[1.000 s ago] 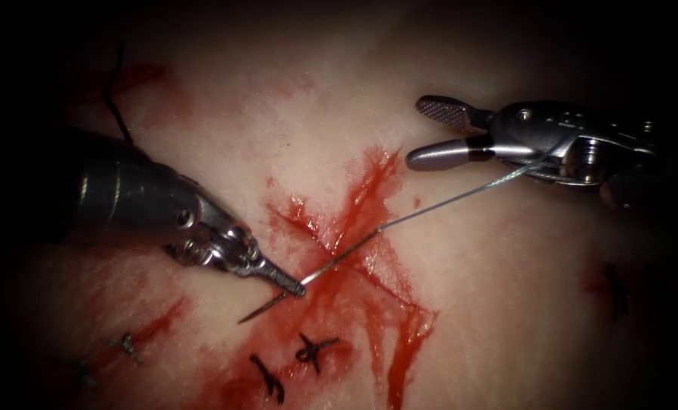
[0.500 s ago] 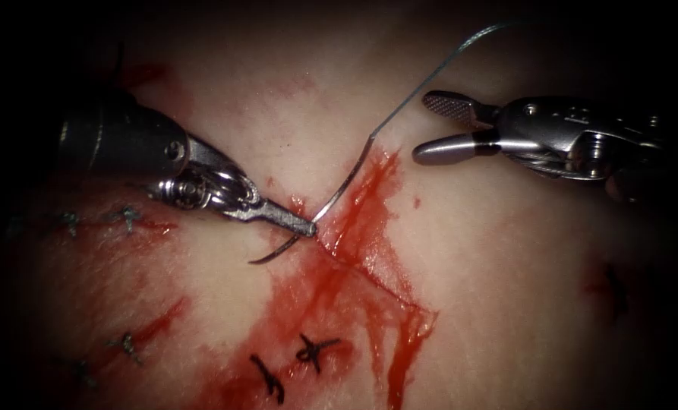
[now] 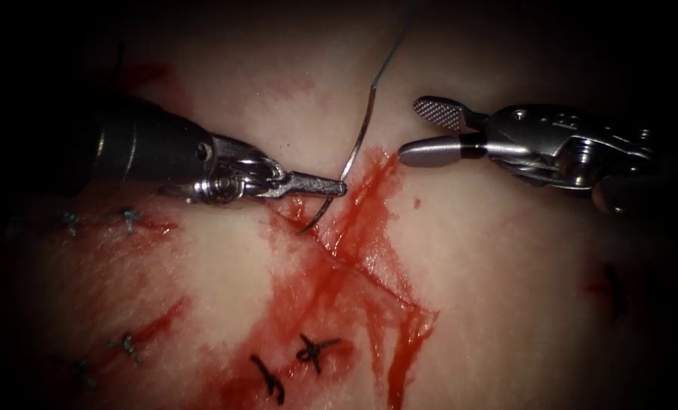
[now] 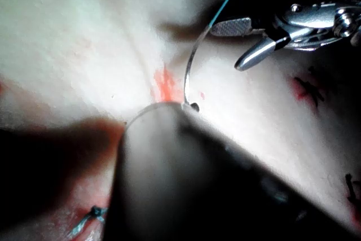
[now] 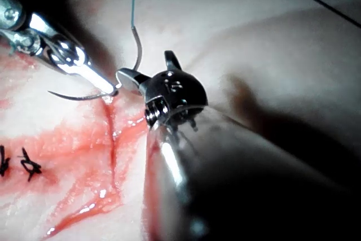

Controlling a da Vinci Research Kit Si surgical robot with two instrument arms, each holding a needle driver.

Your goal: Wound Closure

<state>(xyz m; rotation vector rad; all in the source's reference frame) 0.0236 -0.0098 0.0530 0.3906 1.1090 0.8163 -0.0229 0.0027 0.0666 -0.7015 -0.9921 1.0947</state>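
While right tool (image 3: 422, 133) gapes, left tool (image 3: 337, 186) apparently grips needle (image 3: 351, 163).

Endoscope view: from above and in front of the cut (image 3: 369, 250), mid range; left tool (image 3: 331, 184) enters from pic left, right tool (image 3: 422, 133) from pic right, tips facing each other across the needle (image 3: 346, 171). Left wrist view: v. close, looks down own shaft, which blocks own jaws; faces past them toward right tool (image 4: 240, 43) beyond. Right wrist view: v. close, along own shaft to own wrist (image 5: 172, 94); left tool (image 5: 104, 86) just ahead of it. Shared by all 3: needle (image 4: 189, 74) (image 5: 135, 46), thread (image 3: 388, 57) and the tissue (image 3: 506, 288) betw. the two tips.
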